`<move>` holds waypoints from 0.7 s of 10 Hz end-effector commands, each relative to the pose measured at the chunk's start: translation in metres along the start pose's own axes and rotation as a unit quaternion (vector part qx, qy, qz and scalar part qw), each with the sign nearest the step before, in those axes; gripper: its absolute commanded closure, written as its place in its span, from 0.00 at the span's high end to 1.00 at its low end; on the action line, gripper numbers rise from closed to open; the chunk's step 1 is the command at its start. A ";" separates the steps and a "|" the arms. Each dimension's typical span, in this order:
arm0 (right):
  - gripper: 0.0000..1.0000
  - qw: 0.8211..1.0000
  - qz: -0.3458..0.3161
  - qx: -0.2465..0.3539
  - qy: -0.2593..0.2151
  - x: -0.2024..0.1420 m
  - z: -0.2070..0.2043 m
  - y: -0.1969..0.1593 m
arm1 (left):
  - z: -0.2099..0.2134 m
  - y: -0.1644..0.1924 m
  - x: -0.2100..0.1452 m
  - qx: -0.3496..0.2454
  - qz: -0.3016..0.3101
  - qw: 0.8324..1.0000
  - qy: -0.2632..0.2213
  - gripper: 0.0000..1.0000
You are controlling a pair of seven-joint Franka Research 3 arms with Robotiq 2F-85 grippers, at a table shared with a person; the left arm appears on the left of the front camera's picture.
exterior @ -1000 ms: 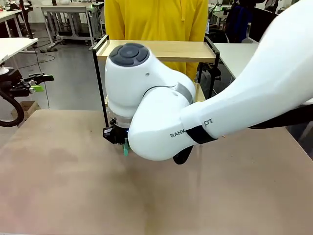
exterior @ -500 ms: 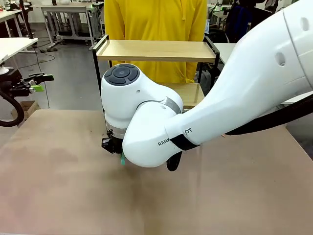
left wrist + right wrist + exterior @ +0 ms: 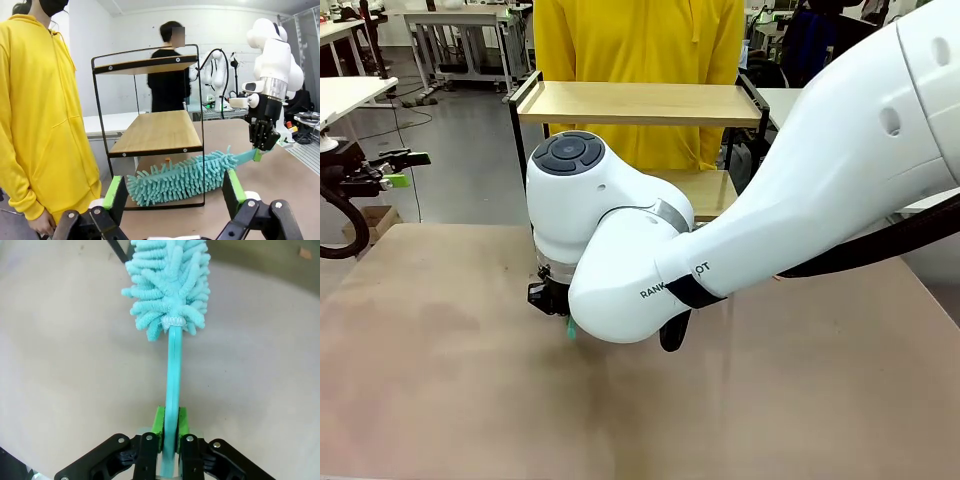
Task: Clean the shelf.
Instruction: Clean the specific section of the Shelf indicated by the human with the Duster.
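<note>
The shelf (image 3: 640,103) stands at the far edge of the bench (image 3: 440,380), in the upper middle of the front view, with a person (image 3: 640,40) in a yellow hoodie right behind it. Both wooden boards look bare, and no dust or wiped streak can be made out, so how much is cleaned cannot be read from the surfaces.

Judging by the tool's position, the wiping proper is yet to come. In the left wrist view the teal duster (image 3: 180,177) lies nearly level across the lower middle of the frame. Its fluffy head is below the lower board, crossing behind the shelf's black post. Whether it touches the frame cannot be told. Both boards seem left to do.

The right pincer (image 3: 169,422) is clamped tight on the duster's flat handle, its green pads pressing both sides at the bottom centre of its own view, the head pointing away up the frame. In the left wrist view it hangs at middle right, pointing down. The left pincer (image 3: 173,195) is spread wide and holds nothing, its fingers along the bottom edge of its view.
</note>
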State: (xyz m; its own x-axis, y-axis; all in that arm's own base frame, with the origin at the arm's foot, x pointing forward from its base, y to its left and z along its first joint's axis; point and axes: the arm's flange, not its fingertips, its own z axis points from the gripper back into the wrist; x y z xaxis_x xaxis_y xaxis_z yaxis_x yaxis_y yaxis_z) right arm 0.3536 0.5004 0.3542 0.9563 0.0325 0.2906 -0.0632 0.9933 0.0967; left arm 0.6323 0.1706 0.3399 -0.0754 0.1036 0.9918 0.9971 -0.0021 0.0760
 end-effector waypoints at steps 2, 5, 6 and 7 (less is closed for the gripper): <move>0.13 0.998 -0.052 -0.020 0.040 0.006 0.003 -0.048 | -0.001 -0.001 0.003 0.002 -0.001 1.000 0.002 1.00; 0.13 0.994 -0.104 -0.028 0.035 0.006 0.020 -0.092 | -0.001 -0.001 0.003 0.002 -0.001 1.000 0.002 1.00; 0.13 0.992 -0.119 -0.036 0.034 0.007 0.029 -0.109 | -0.001 -0.001 0.003 0.002 -0.001 1.000 0.002 1.00; 0.13 0.988 -0.143 -0.048 0.029 0.009 0.038 -0.131 | -0.001 -0.001 0.003 0.002 -0.001 1.000 0.002 1.00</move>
State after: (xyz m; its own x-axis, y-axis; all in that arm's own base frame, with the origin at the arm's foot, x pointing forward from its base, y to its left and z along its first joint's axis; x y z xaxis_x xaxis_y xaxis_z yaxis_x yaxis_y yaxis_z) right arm 0.3669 0.3887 0.3699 0.9538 -0.2115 0.2133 0.1988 0.9768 0.0798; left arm 0.6323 0.1707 0.3399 -0.0755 0.1035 0.9918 0.9971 -0.0020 0.0761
